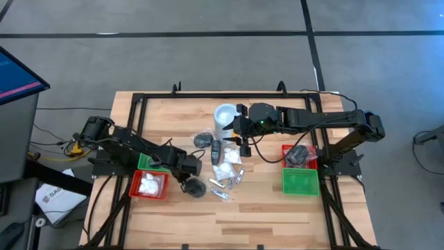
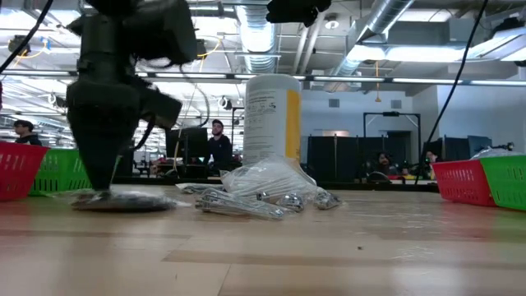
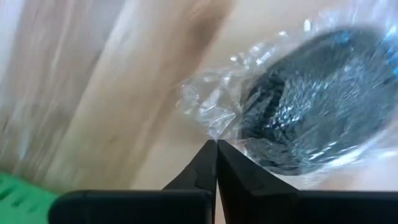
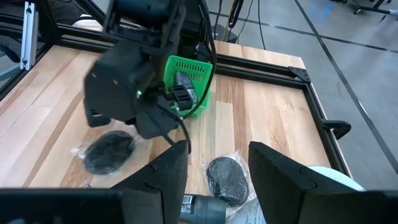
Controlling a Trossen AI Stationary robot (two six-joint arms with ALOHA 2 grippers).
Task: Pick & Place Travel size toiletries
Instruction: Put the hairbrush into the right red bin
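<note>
- Your left gripper (image 1: 192, 182) is down at the butcher-block table (image 1: 263, 215), its two dark fingers pressed flat together at the tips. They pinch the crinkled clear wrap at the edge of a bagged black round pot (image 3: 311, 118); the left wrist view shows the film bunched right at the fingertips.
- That pot is a flat, dark, finely textured disc inside glossy plastic, lying on the wood just beside the near red tray (image 1: 149, 185).
- The red tray is a small square mesh basket holding white packets (image 1: 148, 182); a green tray (image 1: 147, 162) of the same make sits against its far side.
- Your right gripper (image 1: 245, 147) hovers over the middle pile, its fingers spread apart with nothing between them.
- The rest of the toiletries lie in the centre of the table: another bagged black pot (image 1: 202, 139), a dark oblong piece (image 1: 216, 151), soft white packets (image 1: 226, 167) and thin silvery tubes (image 1: 220, 186), all but the oblong piece in shiny clear wrap.
- A tall white cylindrical canister (image 1: 225, 118) with a yellow label stands upright at the far side of that pile.
- On the right, a red mesh tray (image 1: 310, 154) holds a dark bagged item, and a green tray (image 1: 300, 182) sits just in front of it.
</note>
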